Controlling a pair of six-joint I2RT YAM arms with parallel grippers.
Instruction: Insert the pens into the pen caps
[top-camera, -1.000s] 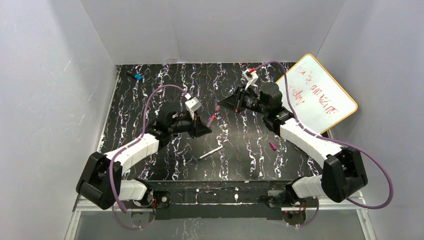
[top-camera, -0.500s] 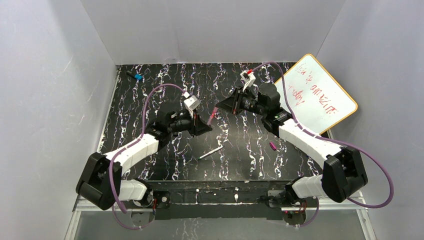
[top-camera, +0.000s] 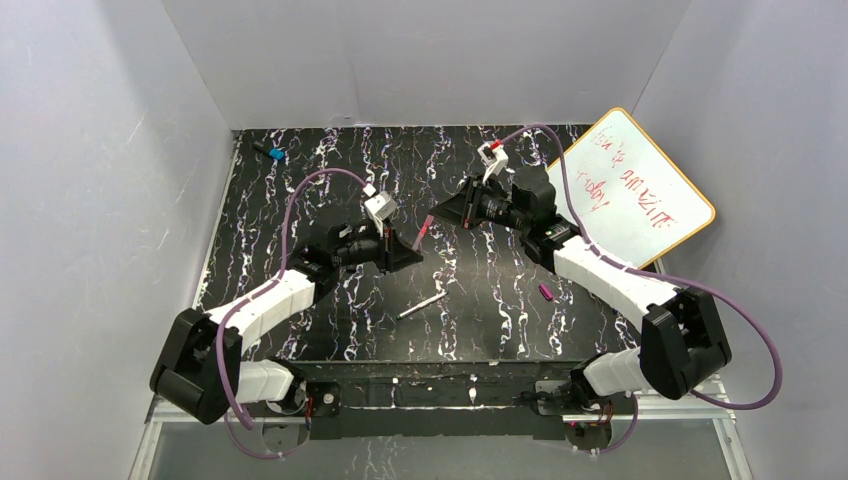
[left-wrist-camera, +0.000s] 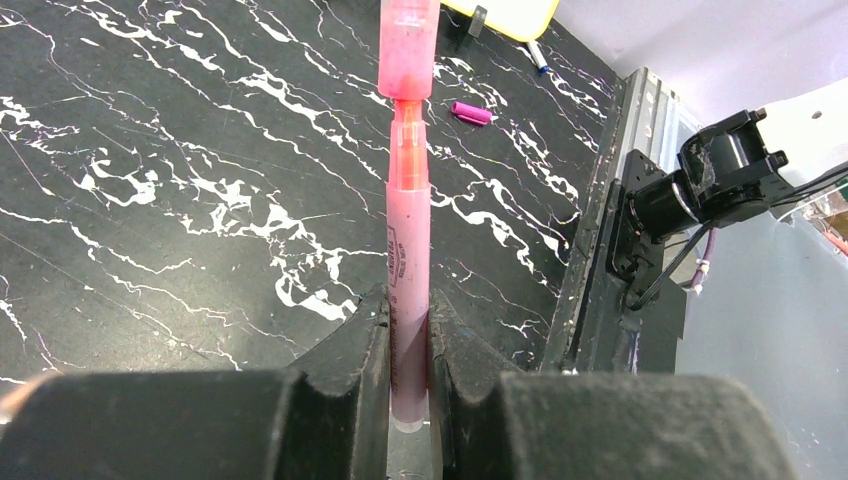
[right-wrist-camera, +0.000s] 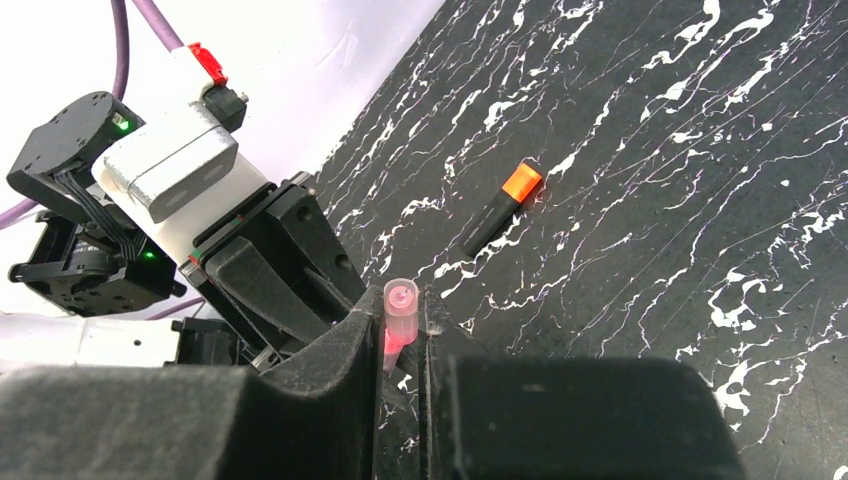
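My left gripper (top-camera: 410, 254) (left-wrist-camera: 408, 302) is shut on a pink pen (left-wrist-camera: 408, 230) that points up and away toward my right gripper (top-camera: 436, 213) (right-wrist-camera: 401, 312). The right gripper is shut on a pinkish translucent cap (right-wrist-camera: 400, 301) (left-wrist-camera: 408, 45). The pen's narrow tip (left-wrist-camera: 408, 140) sits at the cap's mouth, in line with it. A slim grey-white pen (top-camera: 421, 306) lies on the table in front of both grippers. A black pen with an orange end (right-wrist-camera: 501, 206) lies flat beyond the left gripper. A purple cap (top-camera: 545, 291) (left-wrist-camera: 470, 112) lies under the right forearm. The orange cap is on the black pen.
A yellow-framed whiteboard (top-camera: 640, 190) leans at the right wall. A small black blue-ended item (top-camera: 272, 153) lies at the far left corner. Grey walls enclose the black marbled table (top-camera: 330, 330). The right arm's base (left-wrist-camera: 700, 180) stands at the table's metal edge.
My right gripper has moved left with the cap toward the pen's tip. The gap between cap and pen has closed. The left gripper has shifted slightly up.
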